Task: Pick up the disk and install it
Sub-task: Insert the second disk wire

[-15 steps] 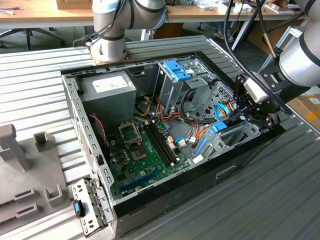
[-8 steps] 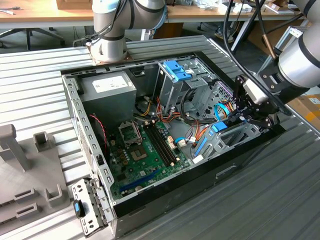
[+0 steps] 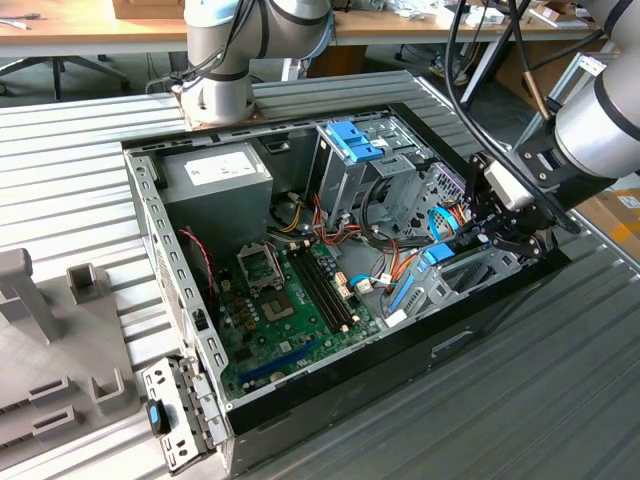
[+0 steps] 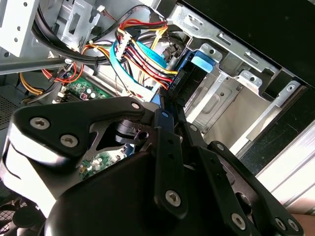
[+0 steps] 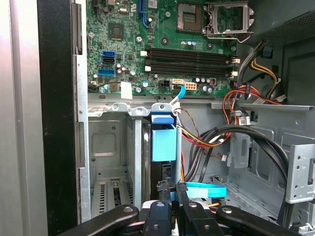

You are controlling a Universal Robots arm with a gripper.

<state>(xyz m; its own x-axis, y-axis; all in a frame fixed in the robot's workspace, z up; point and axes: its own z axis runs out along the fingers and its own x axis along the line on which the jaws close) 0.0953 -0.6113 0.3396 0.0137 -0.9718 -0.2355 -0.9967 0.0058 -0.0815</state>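
The disk [image 5: 163,140] stands on edge in the metal bay [image 5: 106,147] at the case's front corner. Its light blue end tab [image 3: 437,253] points toward the motherboard, and its black body runs back between my fingers. My gripper [image 5: 172,187] is shut on the disk's rear edge, with both black fingertips [image 5: 161,187] pressed close on it. In the second wrist view the blue tab [image 4: 202,61] and rail sit just beyond the gripper [image 4: 165,105]. In the exterior view the gripper [image 3: 490,238] hangs over the case's right side.
The open computer case [image 3: 150,230] lies on a ribbed metal table. Inside are the green motherboard [image 3: 290,290], a grey power supply [image 3: 215,175] and a tall silver cage with a blue clip [image 3: 352,140]. Coloured cable bundles [image 5: 236,132] run beside the bay. A grey fixture [image 3: 40,330] stands at the exterior view's left.
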